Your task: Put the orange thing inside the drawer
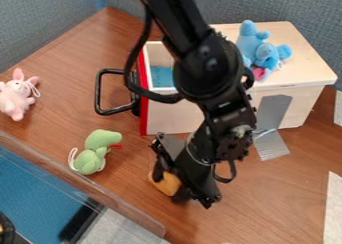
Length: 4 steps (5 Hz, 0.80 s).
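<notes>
Right now, in the camera view, the black robot arm (207, 70) comes down from the top edge, crossing in front of the open pale wooden drawer (174, 119) with the red front and black handle. Its black two-finger gripper (169, 185) hangs low over the brown wood-grain table (267, 208), on the near side of the drawer. It is pinching the small orange thing (168, 184), one finger to each side; I can't tell whether that thing touches the table. The orange thing is outside the drawer.

The drawer sticks out to the left from a pale wooden box (304, 68), and a flat blue patch (161, 76) shows inside it. On top of the box sits a light-blue plush animal (259, 48) with a bit of pink on it. A strip of grey tape (272, 110) runs down the box's near side and onto the table.

Left of the gripper, a green plush toy (93, 153) with a white loop and a red bit lies on the table, well apart from the pink plush rabbit (15, 95) near the left edge. Grey-blue fabric panels (47, 13) stand behind it all, and a white sheet (333, 208) lies at the right edge.
</notes>
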Each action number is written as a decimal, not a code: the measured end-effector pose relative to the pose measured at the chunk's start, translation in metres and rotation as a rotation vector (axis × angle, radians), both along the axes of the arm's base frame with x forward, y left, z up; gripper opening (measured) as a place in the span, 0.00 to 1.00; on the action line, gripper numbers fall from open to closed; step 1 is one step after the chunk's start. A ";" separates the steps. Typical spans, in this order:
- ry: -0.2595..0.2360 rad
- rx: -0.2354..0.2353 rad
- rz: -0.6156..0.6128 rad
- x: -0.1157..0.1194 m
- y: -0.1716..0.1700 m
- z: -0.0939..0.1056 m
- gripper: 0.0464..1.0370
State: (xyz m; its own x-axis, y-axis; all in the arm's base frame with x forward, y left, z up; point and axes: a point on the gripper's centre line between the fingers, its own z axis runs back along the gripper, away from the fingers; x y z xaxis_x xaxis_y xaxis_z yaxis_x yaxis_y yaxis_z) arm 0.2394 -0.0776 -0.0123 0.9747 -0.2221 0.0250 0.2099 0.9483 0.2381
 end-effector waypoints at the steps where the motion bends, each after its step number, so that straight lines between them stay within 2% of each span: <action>1: -0.025 -0.090 0.021 0.006 0.004 0.040 0.41; 2: -0.084 -0.195 0.145 0.023 0.034 0.089 0.41; 3: -0.120 -0.272 0.203 0.045 0.057 0.121 0.41; 4: -0.170 -0.297 0.290 0.080 0.079 0.131 0.41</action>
